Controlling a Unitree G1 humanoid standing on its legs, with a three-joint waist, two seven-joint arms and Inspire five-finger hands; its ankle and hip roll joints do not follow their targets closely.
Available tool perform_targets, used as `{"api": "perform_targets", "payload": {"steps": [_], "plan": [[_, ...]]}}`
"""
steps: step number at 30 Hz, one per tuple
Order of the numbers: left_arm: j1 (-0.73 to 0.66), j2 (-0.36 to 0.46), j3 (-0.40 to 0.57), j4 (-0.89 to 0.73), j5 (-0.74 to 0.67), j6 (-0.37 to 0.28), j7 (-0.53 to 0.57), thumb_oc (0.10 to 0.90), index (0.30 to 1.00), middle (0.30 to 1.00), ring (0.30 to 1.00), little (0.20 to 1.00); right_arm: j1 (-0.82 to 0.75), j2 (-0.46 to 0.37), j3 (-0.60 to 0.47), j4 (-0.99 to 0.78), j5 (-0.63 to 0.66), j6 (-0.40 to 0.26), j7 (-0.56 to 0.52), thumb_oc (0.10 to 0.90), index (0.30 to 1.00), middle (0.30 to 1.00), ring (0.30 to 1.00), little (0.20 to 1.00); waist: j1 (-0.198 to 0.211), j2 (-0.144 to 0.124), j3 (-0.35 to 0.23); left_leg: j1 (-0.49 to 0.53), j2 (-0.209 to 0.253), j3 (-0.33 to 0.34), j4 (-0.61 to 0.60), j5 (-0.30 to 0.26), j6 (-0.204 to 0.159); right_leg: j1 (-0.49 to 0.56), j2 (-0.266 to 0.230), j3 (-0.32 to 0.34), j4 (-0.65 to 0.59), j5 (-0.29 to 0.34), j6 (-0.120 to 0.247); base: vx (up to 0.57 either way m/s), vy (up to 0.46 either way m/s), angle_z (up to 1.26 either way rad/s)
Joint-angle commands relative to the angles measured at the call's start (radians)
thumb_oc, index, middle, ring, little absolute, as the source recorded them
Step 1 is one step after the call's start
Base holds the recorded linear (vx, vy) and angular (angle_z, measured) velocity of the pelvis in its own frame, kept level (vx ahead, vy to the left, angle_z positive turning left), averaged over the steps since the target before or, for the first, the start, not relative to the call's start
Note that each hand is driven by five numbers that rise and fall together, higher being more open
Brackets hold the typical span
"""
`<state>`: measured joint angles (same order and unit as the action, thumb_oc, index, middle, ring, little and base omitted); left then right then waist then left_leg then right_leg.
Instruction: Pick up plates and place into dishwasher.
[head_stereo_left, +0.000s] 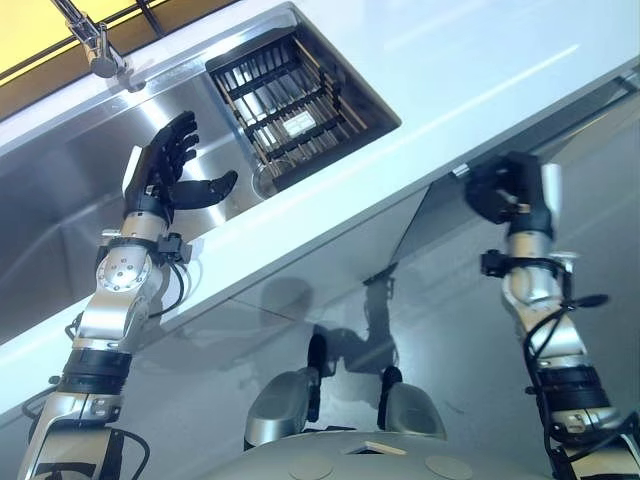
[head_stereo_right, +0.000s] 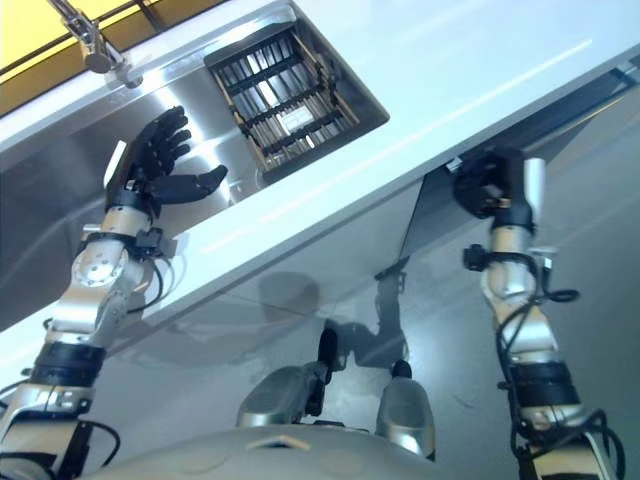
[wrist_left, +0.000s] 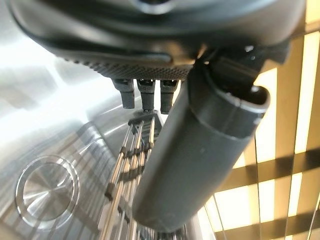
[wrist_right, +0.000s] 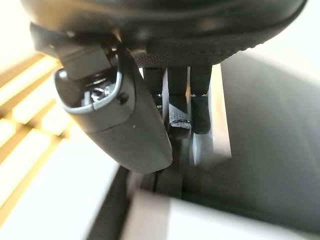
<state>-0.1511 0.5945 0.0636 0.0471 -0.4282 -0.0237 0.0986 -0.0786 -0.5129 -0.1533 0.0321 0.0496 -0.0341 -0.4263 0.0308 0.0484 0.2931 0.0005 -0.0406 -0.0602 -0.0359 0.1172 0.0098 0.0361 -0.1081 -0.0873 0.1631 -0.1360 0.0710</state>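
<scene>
Left hand (head_stereo_left: 165, 165) is held open, empty, over the sink (head_stereo_left: 60, 200) beside the dish rack (head_stereo_left: 290, 100); right hand (head_stereo_left: 505, 190) is curled at the dishwasher door (head_stereo_left: 480, 310) edge, grip unclear.

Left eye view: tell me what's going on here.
A humanoid robot stands at a counter with a steel sink. Its left hand is raised over the basin, fingers spread and holding nothing, near a dish rack set into the sink. Its right hand is at the front edge below the counter, by a dark panel. No plate is held.
</scene>
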Motion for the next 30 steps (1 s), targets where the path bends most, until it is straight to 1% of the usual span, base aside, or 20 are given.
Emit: {"api": "perform_targets", "payload": {"steps": [1,2,4,7,8,9,10,11,12,14,15,17,19,22,24,26,28,30], "plan": [[0.013,0.019,0.089,-0.032,0.050,-0.132,-0.003,0.800,0.900,0.900,0.900,0.900,0.059,-0.006,-0.084,-0.063,-0.020,-0.134,-0.072,0.100,0.300,0.300,0.300,0.200,-0.064,-0.026,-0.168,0.070,-0.045,0.076,-0.014,-0.110,0.049,-0.038,0.029,0.012,-0.017,0.120,0.017,-0.02,0.058,-0.14],[0.023,0.011,0.108,-0.022,0.052,-0.141,-0.006,0.800,0.900,0.900,0.900,0.900,0.106,0.030,-0.108,-0.029,-0.029,-0.128,-0.084,0.100,0.300,0.300,0.300,0.200,-0.076,-0.029,-0.173,0.075,-0.042,0.086,-0.022,-0.109,0.048,-0.039,0.030,0.017,-0.024,0.123,0.021,-0.03,0.056,-0.14],[0.032,0.009,0.119,-0.003,0.043,-0.160,-0.008,0.800,0.900,0.900,0.900,0.900,0.141,0.056,-0.117,0.024,-0.043,-0.105,-0.092,0.100,0.300,0.300,0.300,0.200,-0.085,-0.029,-0.176,0.081,-0.040,0.095,-0.031,-0.108,0.046,-0.038,0.032,0.022,-0.035,0.127,0.023,-0.03,0.039,-0.20],[0.038,0.011,0.137,0.000,0.034,-0.159,-0.011,0.800,0.900,0.900,0.900,0.900,0.178,0.092,-0.092,0.121,-0.039,-0.079,-0.082,0.100,0.300,0.300,0.300,0.200,-0.093,-0.031,-0.183,0.086,-0.035,0.109,-0.035,-0.108,0.041,-0.030,0.032,0.027,-0.058,0.133,0.026,-0.02,0.003,-0.16],[0.038,0.011,0.136,0.004,0.035,-0.161,-0.010,0.800,0.900,0.900,0.900,0.900,0.186,0.104,-0.075,0.163,-0.029,-0.073,-0.073,0.100,0.300,0.300,0.300,0.200,-0.094,-0.031,-0.187,0.094,-0.035,0.110,-0.039,-0.116,0.040,-0.023,0.031,0.027,-0.064,0.124,0.028,0.01,-0.013,-0.19],[0.035,0.009,0.135,0.008,0.034,-0.162,-0.013,0.800,0.900,0.900,0.900,0.900,0.190,0.114,-0.060,0.210,-0.017,-0.047,-0.049,0.432,0.585,0.585,0.585,0.532,-0.093,-0.032,-0.188,0.095,-0.034,0.113,-0.040,-0.117,0.038,-0.021,0.032,0.028,-0.069,0.125,0.028,0.01,-0.025,-0.17],[0.028,0.008,0.131,0.009,0.031,-0.157,-0.015,0.800,0.900,0.900,0.900,0.900,0.187,0.119,-0.035,0.272,0.009,-0.026,-0.021,0.800,0.900,0.900,0.900,0.900,-0.092,-0.034,-0.190,0.096,-0.032,0.115,-0.041,-0.117,0.036,-0.015,0.032,0.027,-0.080,0.127,0.026,-0.03,-0.048,-0.12],[0.022,0.007,0.124,0.002,0.026,-0.144,-0.016,0.800,0.900,0.900,0.900,0.900,0.186,0.129,-0.004,0.310,0.030,-0.003,-0.009,0.800,0.900,0.900,0.900,0.900,-0.087,-0.035,-0.193,0.097,-0.032,0.113,-0.042,-0.117,0.035,-0.009,0.034,0.024,-0.094,0.129,0.024,-0.04,-0.068,-0.12],[0.018,0.003,0.113,-0.001,0.023,-0.137,-0.018,0.800,0.900,0.900,0.900,0.900,0.183,0.142,0.033,0.352,0.025,0.028,0.019,0.800,0.900,0.900,0.900,0.900,-0.083,-0.037,-0.197,0.096,-0.031,0.113,-0.043,-0.117,0.032,-0.005,0.035,0.021,-0.104,0.132,0.023,-0.04,-0.067,-0.07],[0.009,0.001,0.099,0.007,0.004,-0.131,-0.030,0.800,0.900,0.900,0.900,0.900,0.178,0.142,0.076,0.401,0.058,0.006,0.064,0.800,0.900,0.900,0.900,0.900,-0.080,-0.039,-0.200,0.097,-0.030,0.115,-0.045,-0.116,0.027,0.002,0.036,0.013,-0.124,0.142,0.021,-0.03,-0.057,-0.03],[0.004,-0.008,0.082,0.015,-0.011,-0.134,-0.048,0.800,0.900,0.900,0.900,0.900,0.172,0.153,0.115,0.425,0.065,0.022,0.126,0.800,0.900,0.900,0.900,0.900,-0.077,-0.040,-0.204,0.098,-0.028,0.115,-0.050,-0.114,0.024,0.009,0.039,0.006,-0.138,0.149,0.018,-0.03,-0.056,0.00],[0.002,-0.016,0.067,0.026,-0.012,-0.143,-0.055,0.800,0.900,0.900,0.900,0.900,0.166,0.160,0.152,0.477,0.070,0.002,0.151,0.800,0.900,0.900,0.900,0.900,-0.074,-0.039,-0.208,0.097,-0.025,0.117,-0.051,-0.113,0.021,0.013,0.039,0.001,-0.139,0.149,0.017,-0.01,-0.063,0.02],[-0.004,-0.025,0.052,0.033,-0.009,-0.139,-0.053,0.800,0.900,0.900,0.900,0.900,0.159,0.162,0.191,0.535,0.081,0.001,0.192,0.800,0.900,0.900,0.900,0.900,-0.069,-0.040,-0.214,0.096,-0.020,0.116,-0.051,-0.113,0.020,0.013,0.042,-0.003,-0.126,0.142,0.014,-0.01,-0.079,0.07],[-0.019,-0.020,0.034,0.060,-0.006,-0.141,-0.058,0.800,0.900,0.900,0.900,0.900,0.150,0.160,0.224,0.625,0.099,-0.025,0.228,0.800,0.900,0.900,0.900,0.900,-0.065,-0.039,-0.219,0.097,-0.018,0.113,-0.046,-0.116,0.021,0.013,0.046,-0.005,-0.110,0.127,0.006,-0.02,-0.070,0.06],[-0.027,-0.018,0.032,0.067,-0.018,-0.140,-0.062,0.800,0.900,0.900,0.900,0.900,0.147,0.162,0.234,0.667,0.092,-0.030,0.244,0.800,0.900,0.900,0.900,0.900,-0.063,-0.038,-0.222,0.102,-0.017,0.111,-0.044,-0.119,0.022,0.020,0.048,-0.007,-0.111,0.121,0.002,-0.01,-0.055,0.02],[-0.030,-0.019,0.032,0.061,-0.027,-0.135,-0.061,0.800,0.900,0.900,0.900,0.900,0.145,0.164,0.238,0.699,0.103,-0.027,0.246,0.800,0.900,0.900,0.900,0.900,-0.061,-0.037,-0.224,0.106,-0.017,0.107,-0.042,-0.121,0.022,0.026,0.049,-0.008,-0.114,0.119,0.000,0.00,-0.050,0.05],[-0.031,-0.024,0.035,0.059,-0.027,-0.133,-0.062,0.800,0.900,0.900,0.900,0.900,0.145,0.169,0.239,0.744,0.086,-0.023,0.256,0.800,0.900,0.900,0.900,0.900,-0.060,-0.037,-0.227,0.109,-0.018,0.106,-0.041,-0.123,0.022,0.032,0.050,-0.008,-0.120,0.120,-0.001,0.00,-0.043,0.06],[-0.037,-0.026,0.039,0.059,-0.031,-0.129,-0.071,0.800,0.900,0.900,0.900,0.900,0.140,0.175,0.243,0.822,0.076,-0.001,0.272,0.800,0.900,0.900,0.900,0.900,-0.055,-0.037,-0.232,0.111,-0.019,0.105,-0.041,-0.125,0.021,0.038,0.051,-0.010,-0.134,0.125,-0.001,0.00,-0.016,0.02]]}}
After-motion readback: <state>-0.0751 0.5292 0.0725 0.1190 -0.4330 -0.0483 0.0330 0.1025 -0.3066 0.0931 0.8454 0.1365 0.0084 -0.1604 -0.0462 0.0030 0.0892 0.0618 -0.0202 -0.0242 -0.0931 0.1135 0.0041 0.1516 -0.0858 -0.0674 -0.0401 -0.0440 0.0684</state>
